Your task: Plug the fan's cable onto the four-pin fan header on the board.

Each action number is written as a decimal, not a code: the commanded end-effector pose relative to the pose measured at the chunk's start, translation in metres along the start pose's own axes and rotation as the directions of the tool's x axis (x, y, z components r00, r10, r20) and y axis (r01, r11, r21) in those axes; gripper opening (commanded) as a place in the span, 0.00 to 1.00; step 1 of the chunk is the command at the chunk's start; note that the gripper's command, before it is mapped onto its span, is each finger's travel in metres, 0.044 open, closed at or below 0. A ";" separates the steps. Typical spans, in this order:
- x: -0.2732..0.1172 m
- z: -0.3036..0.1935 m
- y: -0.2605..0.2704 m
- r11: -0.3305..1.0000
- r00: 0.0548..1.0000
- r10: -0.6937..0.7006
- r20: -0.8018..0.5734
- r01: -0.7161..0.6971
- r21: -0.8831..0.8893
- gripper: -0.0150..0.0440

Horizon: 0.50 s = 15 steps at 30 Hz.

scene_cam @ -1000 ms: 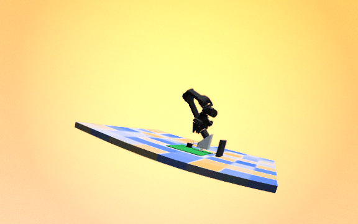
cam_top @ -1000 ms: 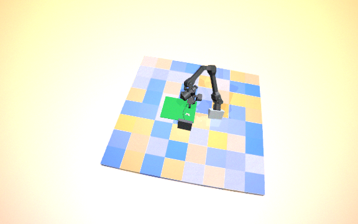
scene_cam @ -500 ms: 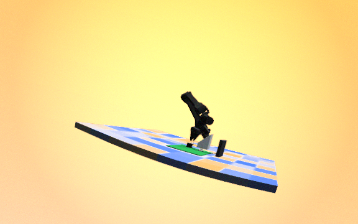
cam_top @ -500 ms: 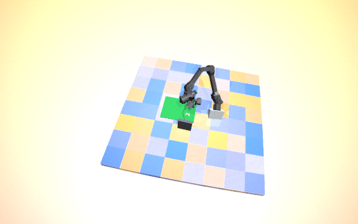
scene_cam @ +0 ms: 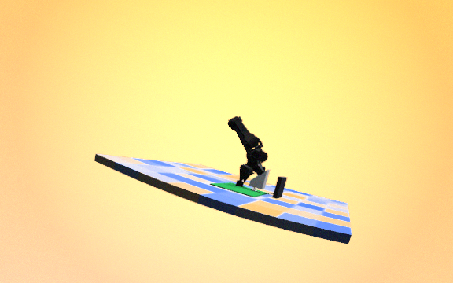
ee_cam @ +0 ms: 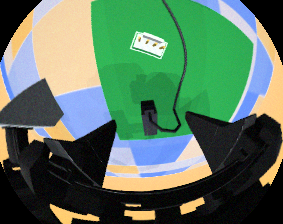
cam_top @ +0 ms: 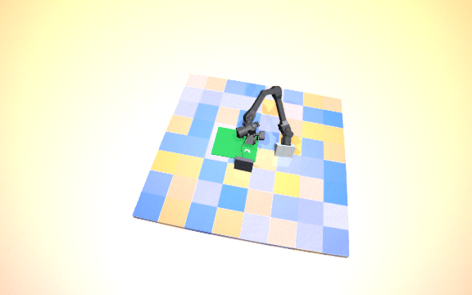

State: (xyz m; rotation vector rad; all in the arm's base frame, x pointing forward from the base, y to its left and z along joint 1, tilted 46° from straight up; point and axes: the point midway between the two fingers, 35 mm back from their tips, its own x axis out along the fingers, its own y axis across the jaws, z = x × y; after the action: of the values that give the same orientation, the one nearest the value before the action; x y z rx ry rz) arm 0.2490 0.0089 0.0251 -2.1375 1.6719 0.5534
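Observation:
The green board [cam_top: 224, 143] [scene_cam: 223, 186] [ee_cam: 217, 65] lies flat. The white four-pin header [cam_top: 247, 150] [ee_cam: 149, 45] stands on it, with its pins bare in the wrist view. The black plug [ee_cam: 148, 122] [scene_cam: 239, 183] is on the board, apart from the header, near the lower board edge in the wrist view. The black cable [ee_cam: 184, 60] [cam_top: 242, 148] bends out from the plug's side and runs past the header. My gripper [ee_cam: 151, 119] [scene_cam: 241, 181] is open, with one finger on each side of the plug. Contact cannot be told; its fingertips are hard to make out in the top view.
A dark upright block [cam_top: 243, 165] [scene_cam: 279, 187] stands by the board's edge, where the cable leads. The grey block [cam_top: 284, 150] [scene_cam: 259, 181] [ee_cam: 32, 106] under the arm's base stands beside the board. The tiled table top [cam_top: 256, 221] carries everything.

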 end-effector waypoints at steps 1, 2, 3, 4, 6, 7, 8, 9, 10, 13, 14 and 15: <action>0.007 0.001 0.002 1.000 1.000 0.001 -0.006 -0.001 -0.006 1.00; 0.008 0.001 0.002 1.000 1.000 0.001 -0.006 -0.001 -0.006 1.00; 0.009 0.001 0.002 1.000 1.000 0.001 -0.007 -0.001 -0.006 1.00; 0.010 0.001 0.002 1.000 1.000 0.001 -0.007 -0.001 -0.006 1.00; 0.010 0.001 0.002 1.000 1.000 0.001 -0.007 -0.001 -0.006 1.00; 0.008 0.001 0.001 1.000 1.000 0.002 -0.002 -0.002 0.000 0.96; 0.008 0.001 0.001 1.000 1.000 0.002 -0.002 -0.002 0.000 0.91; 0.008 0.001 0.001 1.000 1.000 0.002 -0.002 -0.002 0.000 0.87; 0.008 0.001 0.001 1.000 1.000 0.002 -0.002 -0.002 0.000 0.82; 0.008 0.001 0.001 1.000 1.000 0.002 -0.002 -0.002 0.000 0.69; 0.008 0.001 0.001 1.000 1.000 0.002 -0.002 -0.002 0.000 0.64; 0.008 0.001 0.001 1.000 1.000 0.002 -0.002 -0.002 0.000 0.63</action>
State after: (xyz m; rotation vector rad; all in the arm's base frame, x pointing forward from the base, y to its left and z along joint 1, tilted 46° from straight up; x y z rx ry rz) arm 0.2498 0.0026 0.0196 -2.1387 1.6752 0.5529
